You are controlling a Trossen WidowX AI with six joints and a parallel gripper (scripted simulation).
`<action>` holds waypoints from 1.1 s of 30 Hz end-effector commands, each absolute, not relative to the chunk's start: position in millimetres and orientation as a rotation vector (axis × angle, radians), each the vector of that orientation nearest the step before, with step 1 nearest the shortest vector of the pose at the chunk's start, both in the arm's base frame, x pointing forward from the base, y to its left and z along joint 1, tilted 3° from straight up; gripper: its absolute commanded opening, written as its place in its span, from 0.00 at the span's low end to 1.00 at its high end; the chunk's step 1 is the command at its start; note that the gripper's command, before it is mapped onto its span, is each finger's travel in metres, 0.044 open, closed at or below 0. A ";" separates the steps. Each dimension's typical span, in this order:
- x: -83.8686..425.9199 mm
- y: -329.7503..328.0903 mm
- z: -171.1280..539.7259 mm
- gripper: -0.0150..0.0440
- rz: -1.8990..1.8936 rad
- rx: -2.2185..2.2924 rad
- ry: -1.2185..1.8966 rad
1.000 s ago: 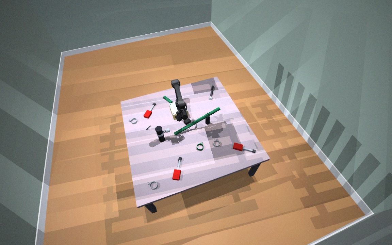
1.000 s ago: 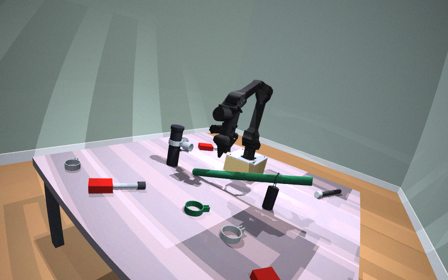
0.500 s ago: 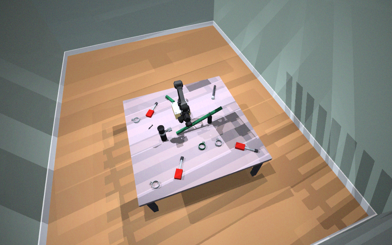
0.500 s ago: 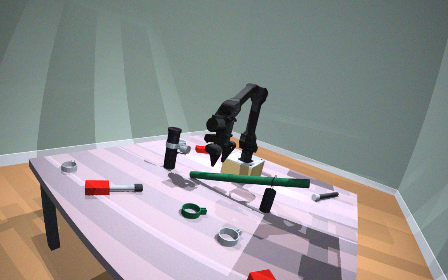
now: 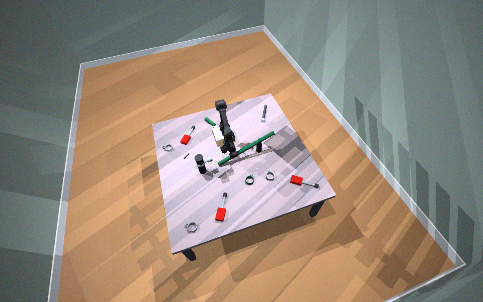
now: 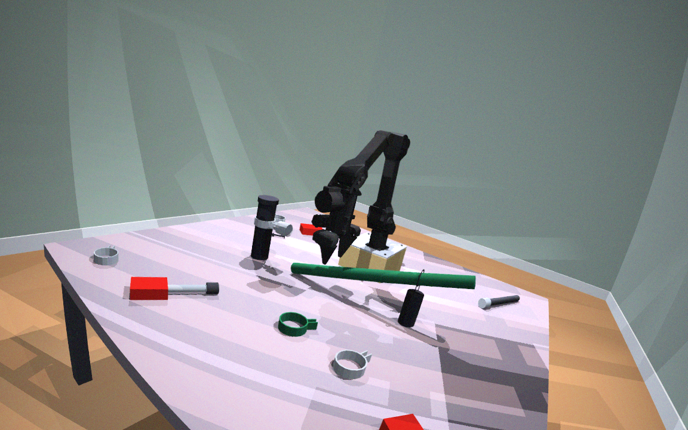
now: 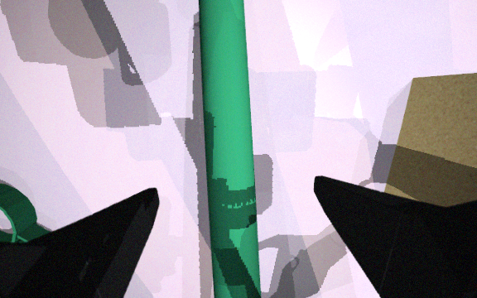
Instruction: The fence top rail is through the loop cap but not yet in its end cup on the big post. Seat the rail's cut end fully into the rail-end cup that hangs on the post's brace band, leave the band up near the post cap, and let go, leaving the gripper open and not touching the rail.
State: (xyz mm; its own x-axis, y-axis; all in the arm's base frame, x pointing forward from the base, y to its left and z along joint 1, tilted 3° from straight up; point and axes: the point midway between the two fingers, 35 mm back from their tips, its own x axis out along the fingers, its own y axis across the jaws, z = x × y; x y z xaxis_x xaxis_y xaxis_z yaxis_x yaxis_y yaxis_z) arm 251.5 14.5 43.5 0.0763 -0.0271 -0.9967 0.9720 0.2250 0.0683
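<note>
Wrist view shows the gripper (image 5: pixel 230 153) (image 6: pixel 333 261) (image 7: pixel 238 189) open astride the green rail (image 5: pixel 246 147) (image 6: pixel 378 275) (image 7: pixel 231 124). The rail is likely stiff, smooth; grip mid-span, between loop and cut end

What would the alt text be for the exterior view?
A black robot arm's open gripper hangs above a long green rail that runs through a wire loop on a short black post. The rail's other end stops short of a gray cup on a taller black post. Loose rings and red-headed tools lie around them.
</note>
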 end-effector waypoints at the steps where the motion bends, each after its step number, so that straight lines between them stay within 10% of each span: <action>1: 250.0 14.9 36.2 1.00 -1.013 1.053 1.236; 33: 252.4 13.5 -15.6 1.00 -1.013 1.053 1.236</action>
State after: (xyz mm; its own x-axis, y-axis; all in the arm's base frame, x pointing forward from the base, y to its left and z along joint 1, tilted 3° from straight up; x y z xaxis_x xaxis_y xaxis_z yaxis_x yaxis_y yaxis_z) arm 255.7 13.3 -9.0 0.0758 -0.0274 -0.9967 0.9733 0.2194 0.0680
